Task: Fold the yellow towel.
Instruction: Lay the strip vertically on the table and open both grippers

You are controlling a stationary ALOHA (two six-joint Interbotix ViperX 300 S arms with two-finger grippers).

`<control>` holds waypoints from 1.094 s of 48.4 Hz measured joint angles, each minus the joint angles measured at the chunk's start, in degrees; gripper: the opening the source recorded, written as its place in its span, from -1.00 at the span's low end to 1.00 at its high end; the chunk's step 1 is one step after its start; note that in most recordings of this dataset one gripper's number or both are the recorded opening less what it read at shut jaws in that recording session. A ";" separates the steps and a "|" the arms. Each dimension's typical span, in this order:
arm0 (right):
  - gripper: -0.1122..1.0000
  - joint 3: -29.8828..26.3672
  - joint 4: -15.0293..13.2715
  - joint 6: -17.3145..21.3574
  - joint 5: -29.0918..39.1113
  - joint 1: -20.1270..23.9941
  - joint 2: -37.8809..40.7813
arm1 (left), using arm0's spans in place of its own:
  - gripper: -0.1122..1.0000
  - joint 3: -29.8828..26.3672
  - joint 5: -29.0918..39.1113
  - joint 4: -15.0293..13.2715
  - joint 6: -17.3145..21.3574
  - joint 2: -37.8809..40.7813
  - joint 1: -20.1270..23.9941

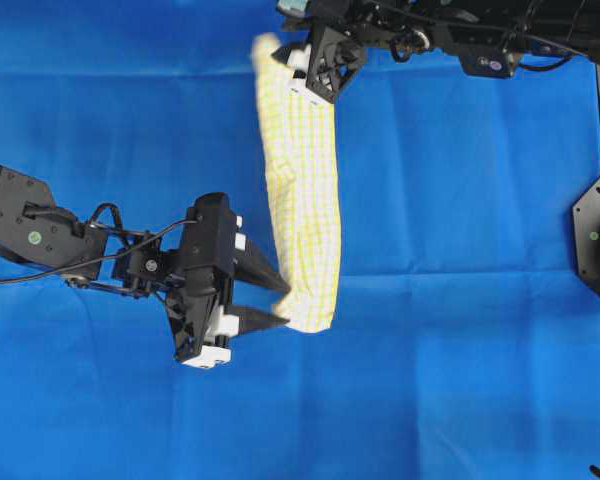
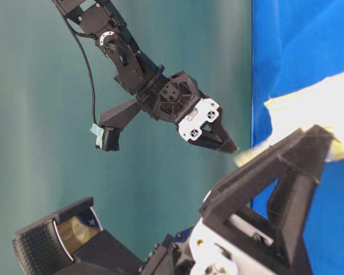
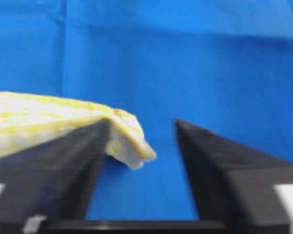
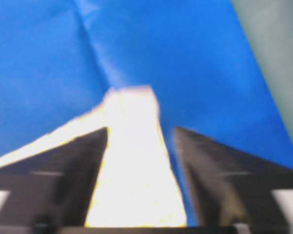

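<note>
A creased blue cloth (image 1: 460,200) covers the whole surface. The left gripper (image 1: 272,302) has its black tapered jaws spread apart, their tips at the lower corner of the yellow towel (image 1: 302,190), a thin checked cloth bunched into a long narrow strip. Its top end lies between the right gripper (image 1: 315,82) jaws; blur hides whether they pinch it.

The yellow towel (image 1: 302,190), white with yellow checks, lies bunched into a long narrow strip, apparently folded lengthwise.
</note>
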 measured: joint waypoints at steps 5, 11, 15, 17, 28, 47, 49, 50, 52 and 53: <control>0.54 0.00 -0.18 0.00 0.00 0.35 0.00 | 0.56 0.44 2.64 -0.09 0.53 -1.41 0.00; 0.49 0.09 -0.18 0.00 0.26 0.26 -1.23 | 0.52 1.23 6.15 -0.09 0.79 -4.83 0.35; 0.49 0.70 -0.18 0.00 0.26 0.26 -3.60 | 0.51 1.93 8.61 0.00 0.88 -7.65 1.14; 0.49 1.32 -0.18 0.00 0.26 0.26 -4.92 | 0.51 2.46 9.76 0.00 0.88 -8.96 1.76; 0.49 7.47 -0.18 0.44 0.26 0.18 -13.45 | 0.51 5.63 13.45 0.00 1.05 -15.56 4.83; 0.49 21.53 0.97 1.05 -4.83 2.11 -26.81 | 0.55 8.44 13.54 0.26 2.29 -20.92 14.94; 0.49 22.50 0.97 1.14 -5.45 2.99 -27.77 | 0.56 8.44 13.54 0.26 3.08 -20.83 15.21; 0.49 22.94 0.97 1.14 -5.71 3.43 -28.04 | 0.56 8.44 13.54 0.26 3.52 -20.92 15.29; 0.49 23.64 0.97 1.14 -6.33 4.04 -28.56 | 0.58 8.44 13.54 0.26 4.31 -20.83 15.38; 0.49 23.91 0.97 1.14 -6.59 4.39 -28.65 | 0.58 8.44 13.45 0.26 4.66 -20.83 15.56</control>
